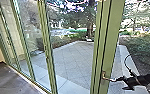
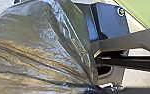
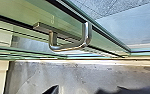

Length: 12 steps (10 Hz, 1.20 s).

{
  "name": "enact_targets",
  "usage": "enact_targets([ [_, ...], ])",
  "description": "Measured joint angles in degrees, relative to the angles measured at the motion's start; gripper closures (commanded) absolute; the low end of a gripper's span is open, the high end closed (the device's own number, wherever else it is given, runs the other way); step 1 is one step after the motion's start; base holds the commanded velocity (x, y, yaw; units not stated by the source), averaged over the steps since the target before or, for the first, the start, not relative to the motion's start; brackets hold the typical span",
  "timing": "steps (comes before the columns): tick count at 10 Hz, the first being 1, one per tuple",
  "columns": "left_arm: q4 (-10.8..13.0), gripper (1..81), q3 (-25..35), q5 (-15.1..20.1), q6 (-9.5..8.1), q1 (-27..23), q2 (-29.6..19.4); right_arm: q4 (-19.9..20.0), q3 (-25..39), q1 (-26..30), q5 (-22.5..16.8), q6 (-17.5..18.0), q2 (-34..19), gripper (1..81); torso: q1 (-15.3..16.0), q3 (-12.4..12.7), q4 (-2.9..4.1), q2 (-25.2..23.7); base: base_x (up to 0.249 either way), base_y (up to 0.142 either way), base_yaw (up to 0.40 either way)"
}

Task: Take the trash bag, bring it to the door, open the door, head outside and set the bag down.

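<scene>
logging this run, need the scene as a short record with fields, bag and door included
trash bag: dark, shiny plastic, large in the left wrist view, its folds drawn together toward one point
door: green-framed, with glass
door handle: bent metal lever
right arm: black, its end close by the handle in the head view; contact cannot be told
indoor floor: grey
outside: paved yard, tree trunk, greenery
</scene>
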Motion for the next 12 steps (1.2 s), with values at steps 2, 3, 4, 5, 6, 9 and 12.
enact_targets([
  [2, -0.05, 81.1, 0.00, 0.00, -0.02, -0.02, 0.11, 0.11, -3.36, 0.50, -0.40, 3.94, 2.17, 1.0, 0.02, -0.02, 0.00, 0.00, 0.000, 0.000, 0.000],
  [3, -0.11, 81.1, 0.00, 0.00, 0.00, 0.00, 0.13, 0.12, -4.80, 1.13, -1.57, 5.69, 3.25, 1.0, 0.02, -0.02, 0.00, 0.02, 0.000, 0.000, 0.000],
  [4, -0.13, 81.1, 0.00, 0.02, -0.02, 0.00, 0.13, 0.20, -6.01, 1.27, -2.12, 6.94, 4.35, 1.0, 0.02, -0.02, 0.00, 0.02, 0.000, 0.000, 0.000],
  [5, -0.13, 81.1, -0.02, 0.00, -0.02, 0.00, 0.11, 0.37, -7.45, 1.24, -2.51, 7.77, 5.18, 1.0, 0.02, -0.05, 0.00, 0.02, 0.000, 0.000, 0.000],
  [6, -0.20, 81.1, -0.02, -0.02, -0.02, 0.00, 0.09, 0.41, -9.37, 1.27, -2.72, 8.55, 5.78, 1.0, 0.02, -0.05, 0.00, 0.02, 0.000, 0.000, 0.000],
  [9, -0.55, 81.1, -0.07, 0.02, -0.02, 0.00, 0.11, 0.59, -14.56, 1.73, -3.46, 10.65, 9.34, 1.0, 0.02, -0.05, 0.00, 0.02, 0.000, 0.000, 0.000],
  [12, -0.66, 81.1, -0.20, 0.00, -0.02, 0.02, -0.05, 1.49, -19.91, 1.82, -4.96, 11.46, 14.52, 1.0, 0.02, -0.06, 0.00, 0.05, 0.000, 0.000, 0.000],
])
